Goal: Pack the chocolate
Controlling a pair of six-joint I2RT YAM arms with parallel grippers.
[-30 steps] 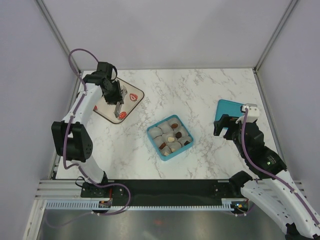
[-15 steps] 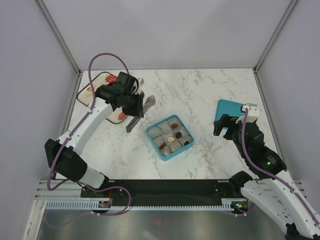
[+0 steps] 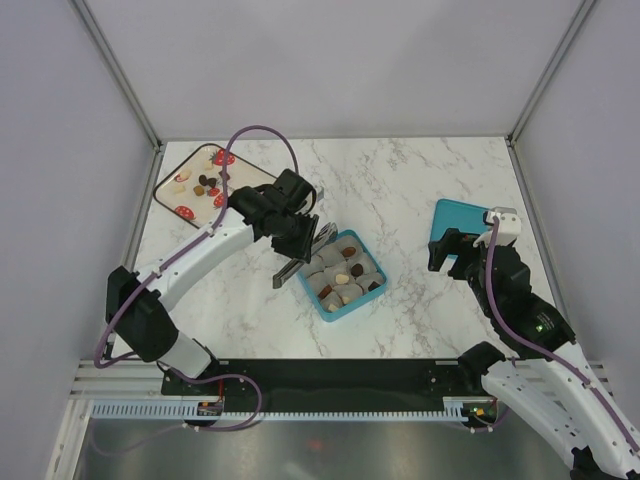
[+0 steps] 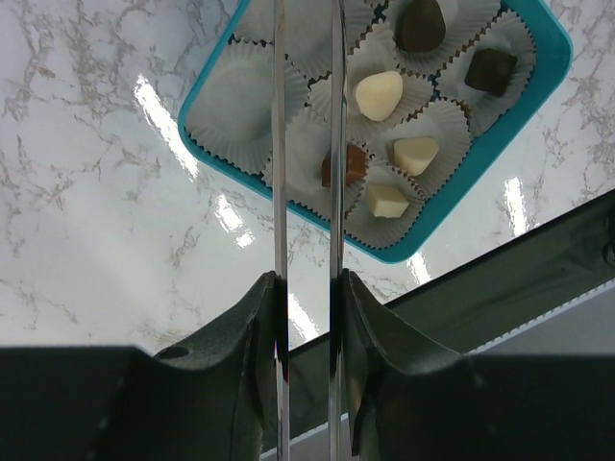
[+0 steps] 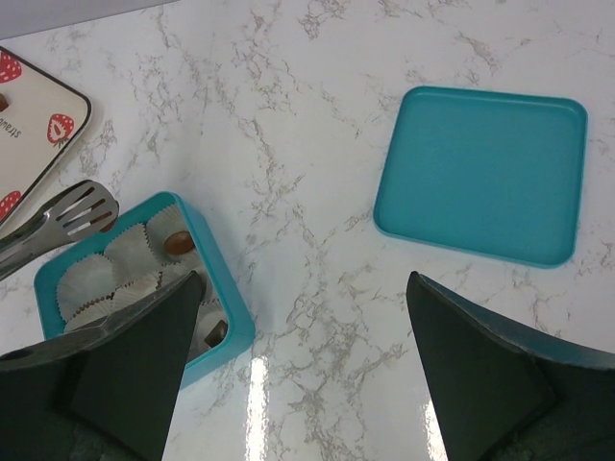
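Observation:
My left gripper [image 3: 298,248] is shut on metal tongs [image 3: 318,240], seen in its wrist view [image 4: 307,288] as two blades [image 4: 279,144] running over the teal box [image 3: 302,272]. The box holds white paper cups with several chocolates: cream-white [image 4: 378,94], dark brown [image 4: 420,24] and light brown [image 4: 348,165]. The tongs' slotted tip [image 5: 82,209] hangs over the box's far corner with a small brown bit [image 5: 105,222] at it; whether it is gripped I cannot tell. More chocolates [image 3: 205,182] lie on the strawberry-print tray [image 3: 240,172]. My right gripper [image 5: 303,288] is open and empty.
The teal lid [image 3: 455,222] lies flat at the right, just beyond my right gripper; it also shows in the right wrist view [image 5: 485,173]. Bare marble lies between box and lid. The black front rail [image 4: 538,250] runs along the near table edge.
My left arm has swung with the tongs from the strawberry tray rightwards to over the teal box. The right arm has not moved.

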